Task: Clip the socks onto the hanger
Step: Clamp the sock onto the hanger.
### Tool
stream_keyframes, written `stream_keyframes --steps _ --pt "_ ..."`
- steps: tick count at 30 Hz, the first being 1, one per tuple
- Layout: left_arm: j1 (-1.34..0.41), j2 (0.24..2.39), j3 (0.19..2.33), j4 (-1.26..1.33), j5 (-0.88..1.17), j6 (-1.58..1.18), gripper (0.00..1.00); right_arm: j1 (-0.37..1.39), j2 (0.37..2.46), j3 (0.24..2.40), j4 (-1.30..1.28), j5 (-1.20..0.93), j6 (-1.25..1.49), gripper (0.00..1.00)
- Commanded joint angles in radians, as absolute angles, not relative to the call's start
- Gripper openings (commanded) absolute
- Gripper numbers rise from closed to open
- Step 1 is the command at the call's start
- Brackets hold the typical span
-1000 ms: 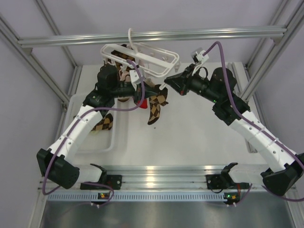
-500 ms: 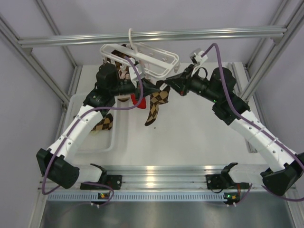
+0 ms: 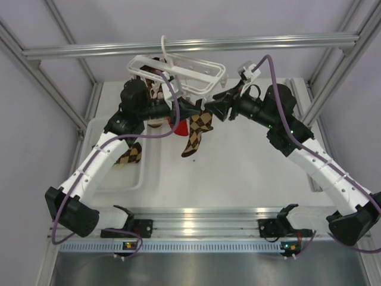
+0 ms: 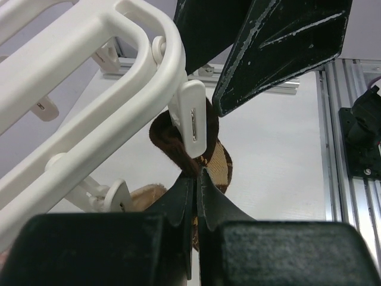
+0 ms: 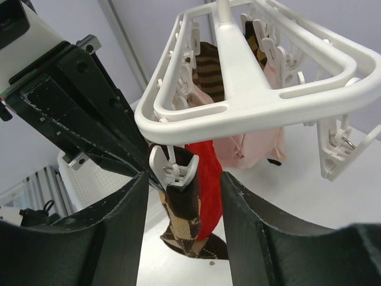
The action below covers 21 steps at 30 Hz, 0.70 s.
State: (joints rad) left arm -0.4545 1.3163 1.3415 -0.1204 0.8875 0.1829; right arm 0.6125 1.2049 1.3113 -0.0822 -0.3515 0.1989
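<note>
One sock (image 5: pixel 178 223) in hanger (image 5: pixel 238 65) clip (image 5: pixel 172 170), left claw (image 4: pixel 196 179) pinching, right claw (image 5: pixel 186 182) spread.

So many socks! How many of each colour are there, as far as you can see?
Checked brown-and-tan socks: 3 (near clip, hanger far side, tub)
Red sock: 1
Pink sock: 1
Total: 5 that I can tell apart; more may hide behind the hanger.

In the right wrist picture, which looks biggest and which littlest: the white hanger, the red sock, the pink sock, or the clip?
1. hanger: it fills most of the top.
2. red sock and pink sock: about alike, and both are partly hidden.
3. clip: littlest.
</note>
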Motion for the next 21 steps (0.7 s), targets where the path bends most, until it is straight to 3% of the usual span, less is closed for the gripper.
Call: stream_keyframes --steps 1,8,11,15,21 --pt "-0.459 1.258 1.351 -0.156 0.873 0.208 0.0 0.581 1.157 1.324 -0.077 -0.364 0.173 0.5" --pt "-0.419 1.164 1.293 -0.279 0.813 0.212 0.0 0.488 1.043 1.263 -0.117 -0.368 0.163 0.52" --pt "-0.407 1.129 1.269 -0.316 0.782 0.198 0.0 0.451 1.017 1.232 -0.12 -0.4 0.158 0.57" --pt "-0.374 1.077 1.236 -0.331 0.746 0.131 0.0 0.413 1.064 1.232 -0.06 -0.517 0.184 0.68" --pt "-0.341 1.026 1.215 -0.394 0.727 0.127 0.0 0.41 1.167 1.244 0.083 -0.652 0.202 0.68"
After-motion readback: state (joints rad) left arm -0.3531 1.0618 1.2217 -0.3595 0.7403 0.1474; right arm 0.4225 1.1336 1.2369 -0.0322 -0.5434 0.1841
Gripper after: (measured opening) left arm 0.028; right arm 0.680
